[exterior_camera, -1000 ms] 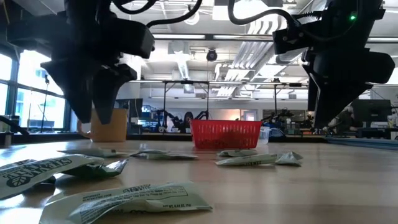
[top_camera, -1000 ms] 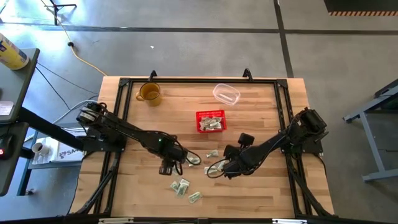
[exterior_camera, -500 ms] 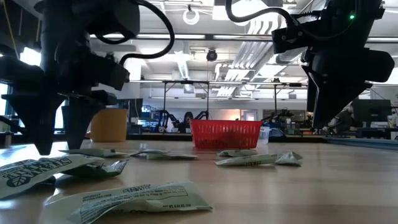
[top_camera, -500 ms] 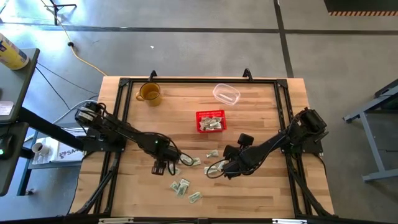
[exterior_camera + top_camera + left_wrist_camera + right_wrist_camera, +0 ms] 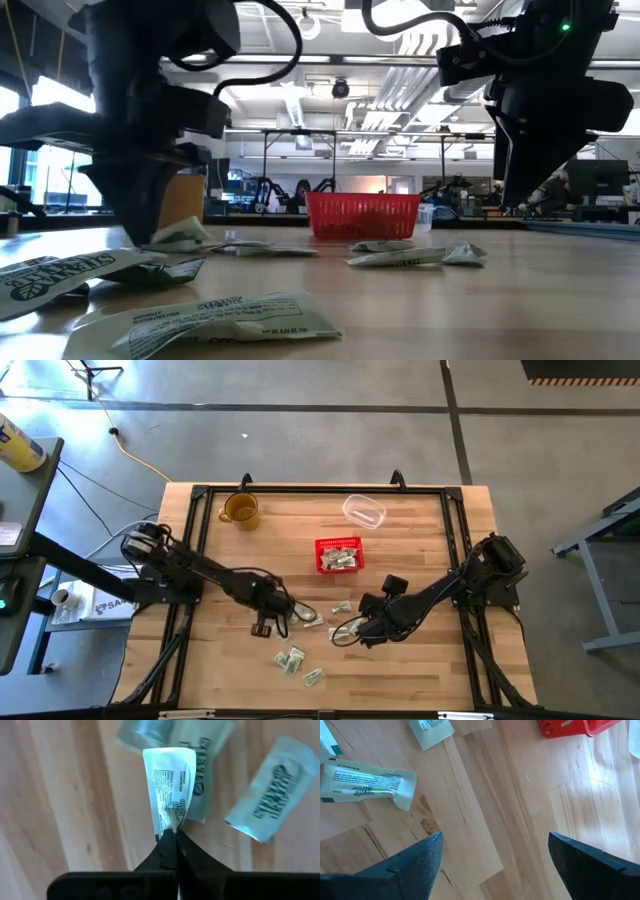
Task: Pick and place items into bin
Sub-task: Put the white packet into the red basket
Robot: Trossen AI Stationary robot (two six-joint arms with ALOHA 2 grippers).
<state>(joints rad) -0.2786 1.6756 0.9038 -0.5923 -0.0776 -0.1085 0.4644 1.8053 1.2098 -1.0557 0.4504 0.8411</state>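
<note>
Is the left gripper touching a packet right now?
Touching. The left wrist view shows the left gripper shut, its fingertips pinching the edge of a packet.

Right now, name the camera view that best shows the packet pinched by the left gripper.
The left wrist view: the left gripper is shut on the pinched packet, print readable. The low view shows only its edge; from the high view I cannot pick it out; the right wrist view misses it.

L gripper (image 5: 172,836) moved back toward table centre & pinched shut on a packet (image 5: 169,795), lifting one end.

An amber mug (image 5: 240,510) and a clear container (image 5: 364,512) stand well apart.
</note>
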